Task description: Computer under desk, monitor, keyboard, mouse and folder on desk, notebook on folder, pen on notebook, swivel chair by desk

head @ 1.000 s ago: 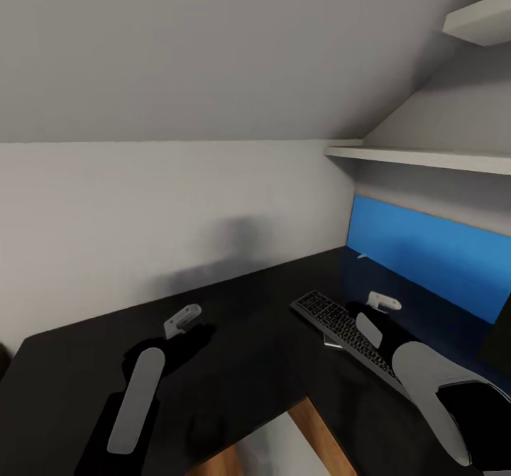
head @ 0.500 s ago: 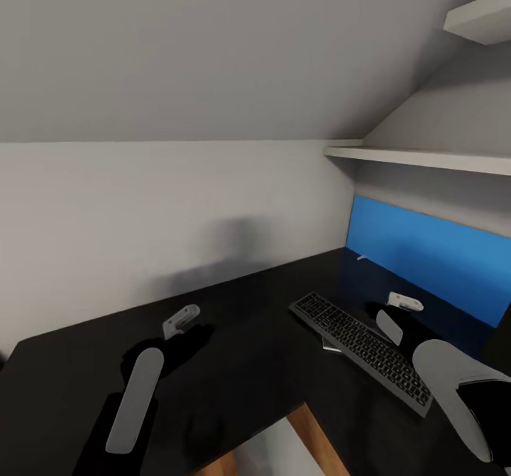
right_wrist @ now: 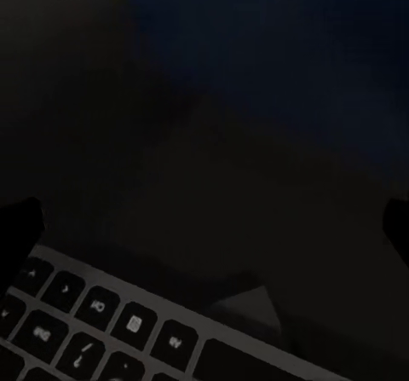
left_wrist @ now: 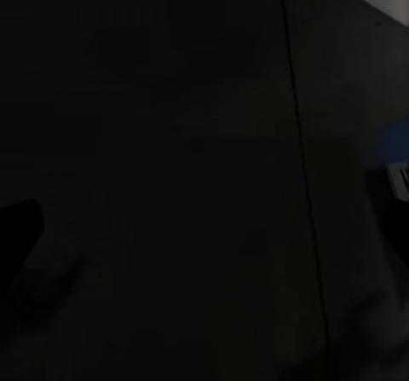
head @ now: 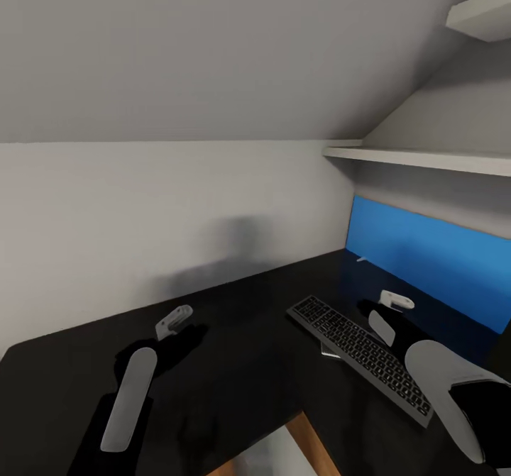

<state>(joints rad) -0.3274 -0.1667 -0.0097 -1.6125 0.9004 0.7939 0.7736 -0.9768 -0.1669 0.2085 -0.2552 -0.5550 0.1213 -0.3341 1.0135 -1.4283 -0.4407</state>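
My right end effector [head: 394, 300] hovers beyond the keyboard [head: 362, 352], which lies on the black worktop [head: 241, 362] before the blue monitor [head: 426, 263], probably to adjust it; whether its fingers are open, I cannot tell.

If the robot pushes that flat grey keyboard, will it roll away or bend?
The flat grey keyboard with black keys lies low and wide on the glossy black desk, so it would probably slide, not roll or tip. It looks like one rigid slab, so it likely stays stiff. Being thin, it seems light.
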